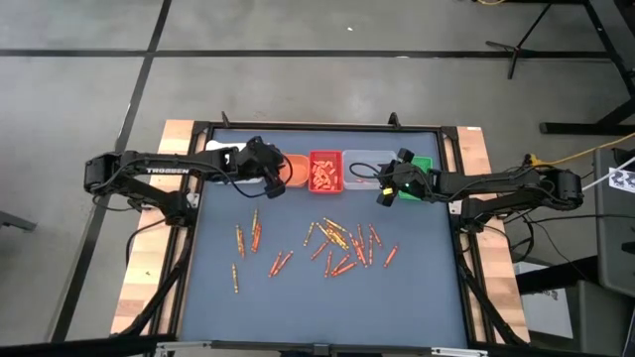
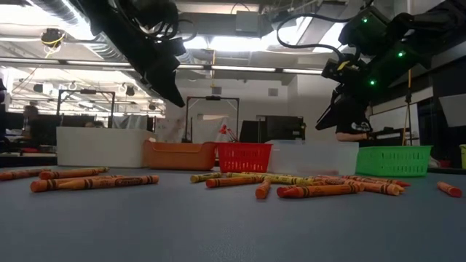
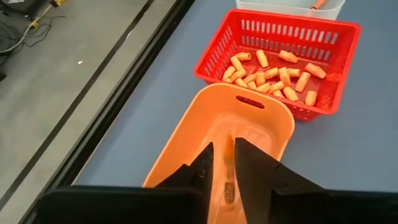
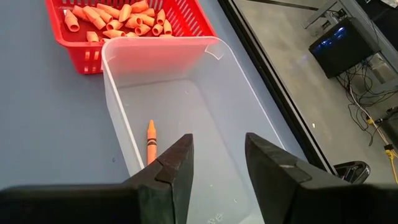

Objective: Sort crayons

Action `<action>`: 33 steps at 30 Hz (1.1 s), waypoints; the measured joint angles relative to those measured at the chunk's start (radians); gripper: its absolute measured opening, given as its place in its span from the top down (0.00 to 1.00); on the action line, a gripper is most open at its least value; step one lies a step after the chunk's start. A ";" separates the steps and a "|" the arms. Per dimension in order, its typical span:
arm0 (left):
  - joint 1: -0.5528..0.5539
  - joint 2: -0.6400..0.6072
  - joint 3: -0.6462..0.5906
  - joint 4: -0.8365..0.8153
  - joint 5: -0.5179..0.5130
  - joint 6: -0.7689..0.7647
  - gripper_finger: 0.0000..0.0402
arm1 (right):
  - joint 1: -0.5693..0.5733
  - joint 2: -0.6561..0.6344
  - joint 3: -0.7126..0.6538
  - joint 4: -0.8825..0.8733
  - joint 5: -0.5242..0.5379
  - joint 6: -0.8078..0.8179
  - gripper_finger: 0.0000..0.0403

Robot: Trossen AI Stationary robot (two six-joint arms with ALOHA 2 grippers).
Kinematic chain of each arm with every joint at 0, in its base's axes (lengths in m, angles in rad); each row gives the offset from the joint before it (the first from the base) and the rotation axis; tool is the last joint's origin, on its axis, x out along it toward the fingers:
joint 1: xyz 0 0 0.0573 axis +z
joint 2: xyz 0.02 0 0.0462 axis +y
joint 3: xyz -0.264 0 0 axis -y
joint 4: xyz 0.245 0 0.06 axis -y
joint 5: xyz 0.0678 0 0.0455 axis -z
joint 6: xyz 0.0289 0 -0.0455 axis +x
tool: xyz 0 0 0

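Many orange-red and a few yellowish crayons [image 1: 337, 243] lie flat and scattered on the blue table top, with a smaller group [image 1: 248, 238] to the left. My left gripper [image 1: 270, 178] hangs over the orange bin [image 3: 230, 124], its fingers a narrow gap apart. A thin crayon [image 3: 228, 183] shows in that gap, on the bin floor. My right gripper [image 4: 217, 155] is open and empty above the clear bin [image 4: 186, 106]. One orange crayon [image 4: 150, 142] lies on that bin's floor.
A row of small bins stands along the table's far edge: white [image 2: 102, 148], orange [image 2: 180, 155], red [image 1: 325, 171] holding many short orange pieces, clear [image 1: 365, 164] and green [image 1: 424, 163]. Crayons also cover the middle of the table [image 2: 320, 191].
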 joint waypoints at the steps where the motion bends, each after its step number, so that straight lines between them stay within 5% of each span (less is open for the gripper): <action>1: 0.001 0.000 0.000 0.000 0.000 0.000 0.84 | 0.000 0.000 0.000 0.000 0.000 0.000 0.65; 15: 0.000 0.000 0.000 0.000 0.000 -0.005 0.70 | 0.000 0.000 0.000 0.000 0.000 0.000 0.65; 20: -0.001 0.000 0.000 0.000 0.013 -0.113 0.69 | 0.000 0.000 0.000 0.000 0.000 0.000 0.65; 33: -0.077 0.000 0.000 -0.095 0.291 -0.426 0.69 | 0.000 0.000 0.000 0.000 0.000 0.000 0.65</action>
